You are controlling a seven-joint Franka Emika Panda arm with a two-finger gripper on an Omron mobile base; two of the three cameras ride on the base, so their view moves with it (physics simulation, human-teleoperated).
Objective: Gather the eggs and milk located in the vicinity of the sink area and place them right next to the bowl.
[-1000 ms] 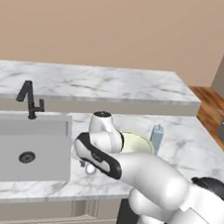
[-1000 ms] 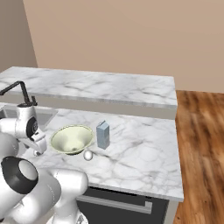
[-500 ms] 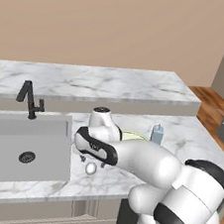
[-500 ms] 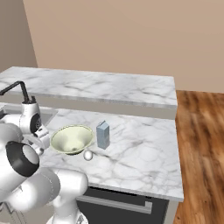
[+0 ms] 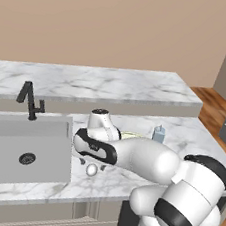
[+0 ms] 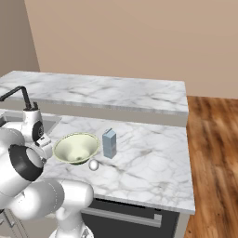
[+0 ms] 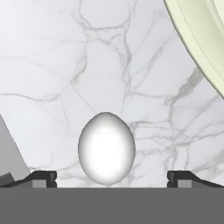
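One egg (image 7: 106,147) lies on the marble counter between the sink (image 5: 28,139) and the bowl (image 6: 76,148). My gripper (image 7: 113,178) hangs open just above it, a finger tip on each side, not touching. In the left base view this egg (image 5: 92,170) sits under my gripper (image 5: 92,161), a little right of the sink's edge. A second egg (image 6: 94,164) rests against the bowl's front right side. The milk (image 6: 109,143) stands upright just right of the bowl. My arm hides most of the bowl (image 5: 131,136) from the left; the milk (image 5: 158,133) shows behind it.
A black faucet (image 5: 30,101) stands at the sink's back edge. A raised marble ledge (image 5: 98,85) runs behind the counter. The bowl's rim (image 7: 197,39) curves near the gripper's right side. The counter's front edge (image 6: 139,197) drops to cabinets.
My hand has swung and dropped lower over the egg beside the sink. Neither egg, the bowl nor the milk has moved.
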